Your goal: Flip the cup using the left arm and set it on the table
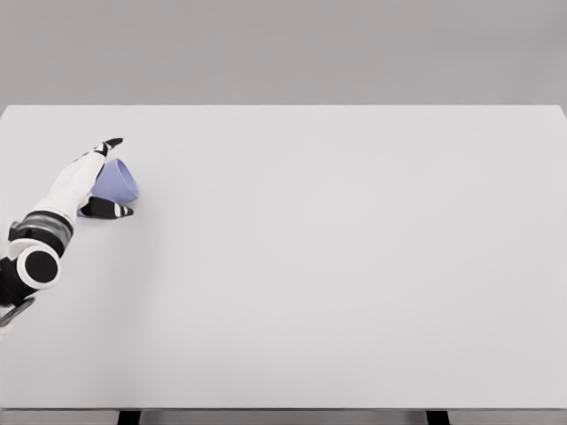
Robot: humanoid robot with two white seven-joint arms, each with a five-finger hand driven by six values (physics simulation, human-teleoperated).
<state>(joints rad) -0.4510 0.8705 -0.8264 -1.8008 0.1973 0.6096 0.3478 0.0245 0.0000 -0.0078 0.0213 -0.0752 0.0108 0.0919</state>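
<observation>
One arm only appears on my head camera: the left arm, white with black bands, enters from the lower left edge and runs up and to the right toward the cup. I take the cup as my landmark. It is pale lavender-blue and lies tilted on its side on the white table, with its wide rim facing right and toward the table's far edge, and its narrower base end hidden behind the hand. The left hand sits directly to the cup's left and is open around it: dark fingertips show just above the cup, on its far side, and a dark digit, which I read as the thumb, lies just below the cup, on its near side, resting against the table surface. The cup body shows between these two dark parts, so I read the hand as open around the cup rather than closed in a grasp. I cannot tell from this view whether the cup's lower wall touches the table or is just clear of it. The wrist, marked by a black and white ring, lies below and left of the cup, near the picture's left edge. Relative to the cup, the bare table stretches far to the right and toward me. Beyond the cup, past the table's far edge, is a plain grey wall.
</observation>
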